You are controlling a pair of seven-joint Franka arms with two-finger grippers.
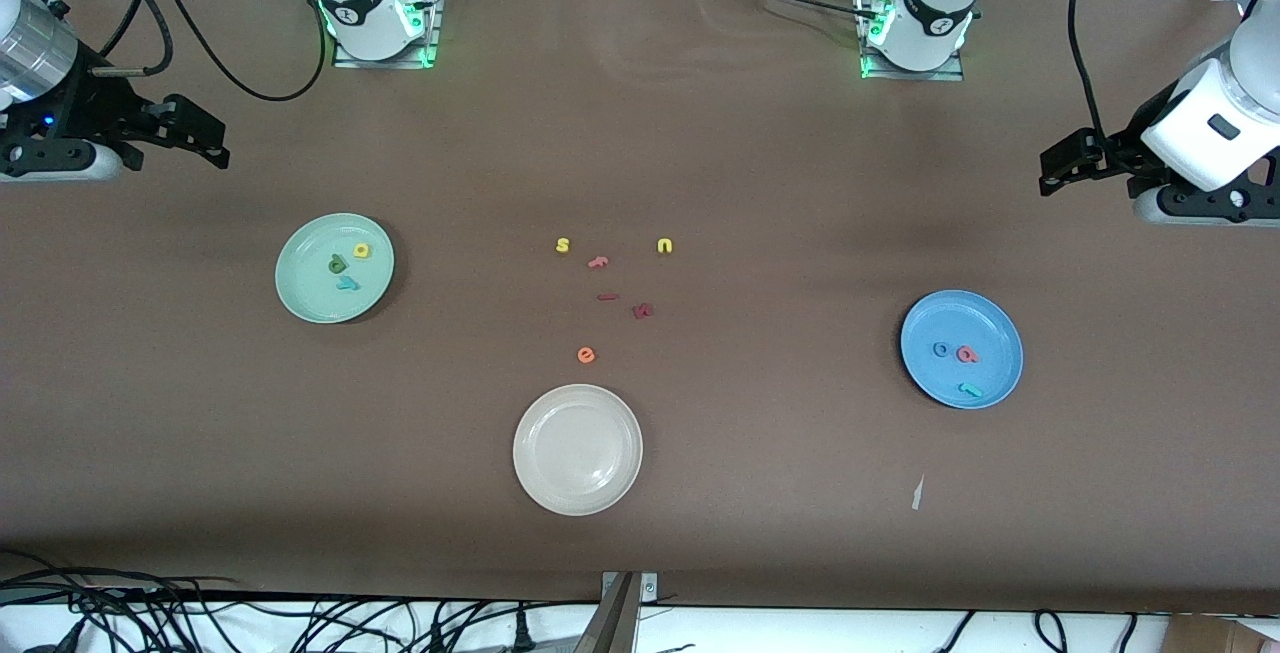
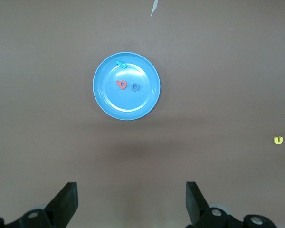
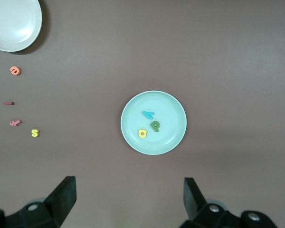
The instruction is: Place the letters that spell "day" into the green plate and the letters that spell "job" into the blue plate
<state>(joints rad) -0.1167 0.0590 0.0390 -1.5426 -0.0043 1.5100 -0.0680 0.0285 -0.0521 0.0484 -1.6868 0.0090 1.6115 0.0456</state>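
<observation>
The pale green plate (image 1: 300,295) (image 3: 171,109) lies toward the right arm's end and holds a yellow "a" (image 1: 361,251) (image 3: 142,133), a dark green "d" (image 1: 337,264) (image 3: 155,126) and a teal "y" (image 1: 347,283) (image 3: 147,114). The blue plate (image 1: 990,318) (image 2: 107,102) lies toward the left arm's end, holding a blue "o" (image 1: 941,349) (image 2: 135,87), a salmon-red "b" (image 1: 966,354) (image 2: 121,84) and a teal "j" (image 1: 970,390) (image 2: 120,64). My right gripper (image 1: 205,143) (image 3: 129,197) hangs open and empty above bare table at its end. My left gripper (image 1: 1062,165) (image 2: 131,199) hangs open and empty at the other end.
A cream-white plate (image 1: 545,478) (image 3: 31,28) sits nearest the front camera, mid-table. Loose letters lie in the middle: yellow "s" (image 1: 563,245), yellow "u" (image 1: 665,246) (image 2: 278,140), orange "e" (image 1: 586,355), pink and dark red pieces (image 1: 642,310). A paper scrap (image 1: 917,493) lies near the blue plate.
</observation>
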